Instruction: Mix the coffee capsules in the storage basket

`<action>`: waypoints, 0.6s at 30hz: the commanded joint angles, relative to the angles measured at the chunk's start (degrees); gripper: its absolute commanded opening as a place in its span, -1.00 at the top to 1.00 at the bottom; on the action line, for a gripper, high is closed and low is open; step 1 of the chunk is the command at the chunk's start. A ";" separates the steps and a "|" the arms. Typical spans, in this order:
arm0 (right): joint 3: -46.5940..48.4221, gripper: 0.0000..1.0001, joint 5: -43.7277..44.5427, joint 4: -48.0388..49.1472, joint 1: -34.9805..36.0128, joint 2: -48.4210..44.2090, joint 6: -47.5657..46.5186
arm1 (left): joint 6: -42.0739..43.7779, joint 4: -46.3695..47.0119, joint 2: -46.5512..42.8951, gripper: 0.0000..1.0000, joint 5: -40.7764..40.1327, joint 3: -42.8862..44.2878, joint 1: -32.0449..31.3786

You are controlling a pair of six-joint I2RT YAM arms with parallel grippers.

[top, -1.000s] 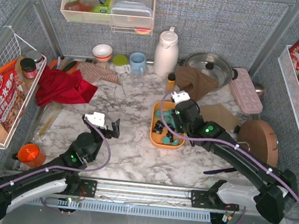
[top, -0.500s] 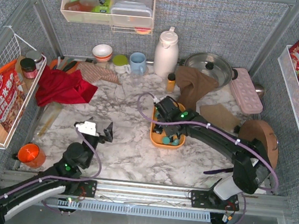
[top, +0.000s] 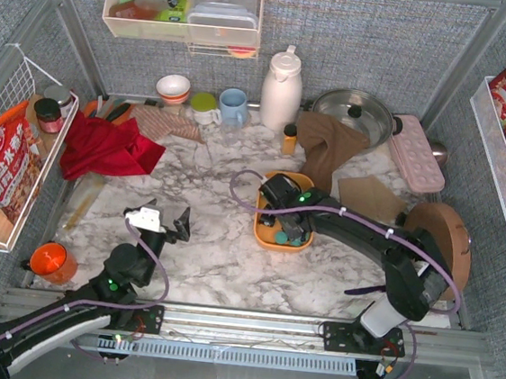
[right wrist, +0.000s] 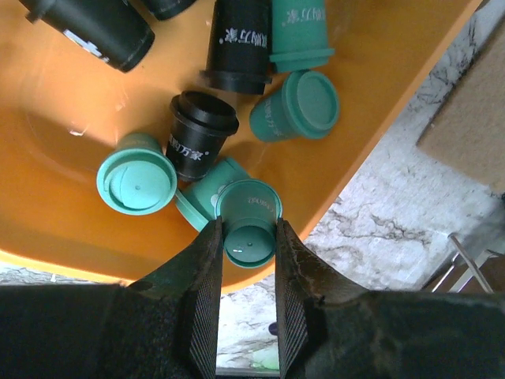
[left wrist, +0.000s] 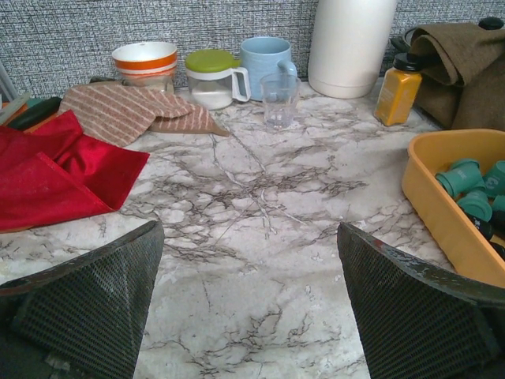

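The orange storage basket point(top: 259, 234) sits right of the table's centre. Teal and black coffee capsules point(top: 281, 237) lie in it. In the right wrist view several capsules lie on the orange floor point(right wrist: 63, 181): black ones point(right wrist: 199, 134) and teal ones point(right wrist: 136, 183). My right gripper point(right wrist: 248, 225) is shut on a teal capsule point(right wrist: 249, 237), narrow end toward the camera, just above the basket's rim. From above, that gripper point(top: 273, 215) hangs over the basket's middle. My left gripper point(top: 180, 222) stands open and empty over bare marble point(left wrist: 248, 229), left of the basket point(left wrist: 442, 213).
An amber bottle point(top: 289, 139), a white thermos point(top: 282, 88) and a brown cloth point(top: 331, 139) stand behind the basket. A red cloth point(top: 103, 148) lies at the left. A clear glass point(left wrist: 279, 100), cups and bowls line the back wall. A round wooden board point(top: 438, 238) is at the right.
The right arm has come down over the basket and turned its wrist, with its jaws kept at the same width. The left arm has drawn back slightly toward the near edge and stays open.
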 commanded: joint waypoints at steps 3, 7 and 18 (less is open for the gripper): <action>-1.91 0.44 -1.59 3.30 -1.15 -1.01 1.03 | 0.11 0.94 0.20 -0.98 0.47 -0.07 0.05; -2.31 0.44 -3.93 5.51 -2.83 -0.33 1.28 | 0.02 0.63 -0.02 -0.98 0.43 0.02 0.09; -4.67 0.46 -13.15 11.48 -6.07 2.32 4.29 | 0.11 0.19 -0.32 -0.98 0.48 0.19 0.09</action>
